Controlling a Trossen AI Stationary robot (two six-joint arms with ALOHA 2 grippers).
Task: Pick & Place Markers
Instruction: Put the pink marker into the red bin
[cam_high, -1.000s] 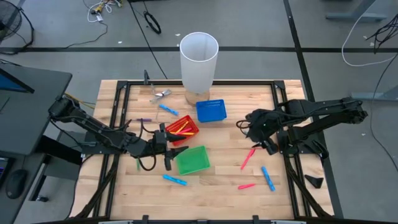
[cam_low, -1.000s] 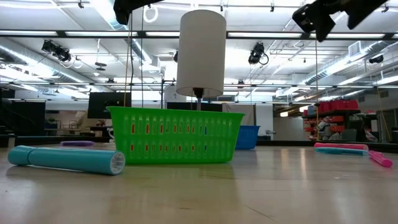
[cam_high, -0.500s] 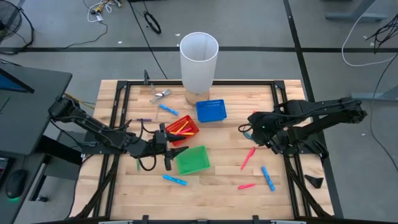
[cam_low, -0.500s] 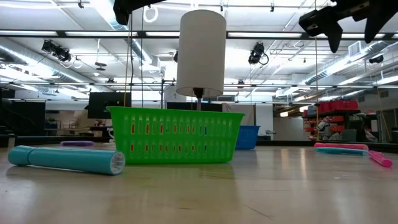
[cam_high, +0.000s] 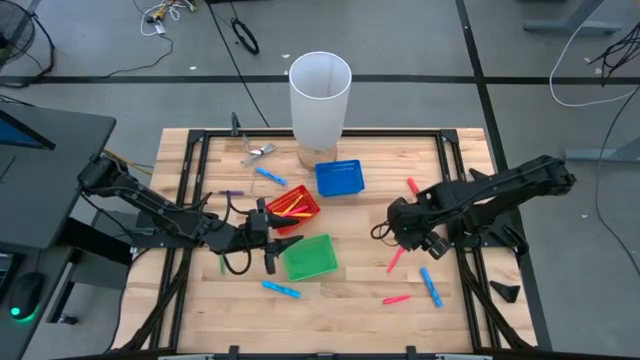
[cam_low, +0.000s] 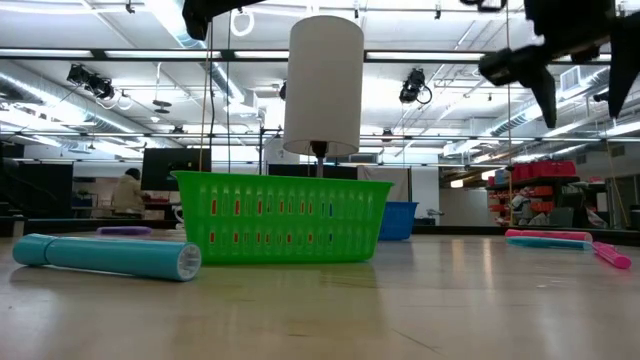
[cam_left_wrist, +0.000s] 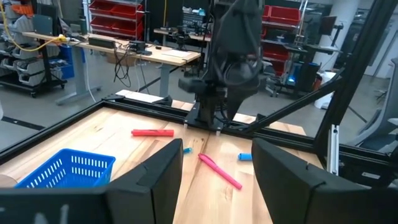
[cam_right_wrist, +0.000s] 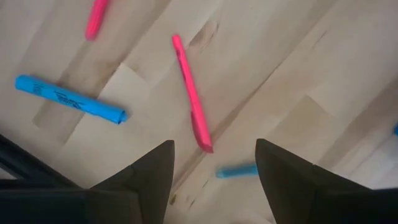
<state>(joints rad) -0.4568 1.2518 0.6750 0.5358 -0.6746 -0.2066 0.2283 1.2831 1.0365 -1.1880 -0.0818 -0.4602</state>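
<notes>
Pink marker (cam_high: 397, 257) below open right claw (cam_high: 405, 229)

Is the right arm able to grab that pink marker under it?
Probably yes. The right pincer hangs open just above the pink marker, which lies alone on bare table. Nothing covers it; the blue marker lies apart from it.

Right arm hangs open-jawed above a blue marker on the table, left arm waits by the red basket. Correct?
Not quite. The right gripper hangs open over a pink marker, as the right wrist view shows; the blue marker lies off to one side. The left gripper does wait by the red basket.
</notes>
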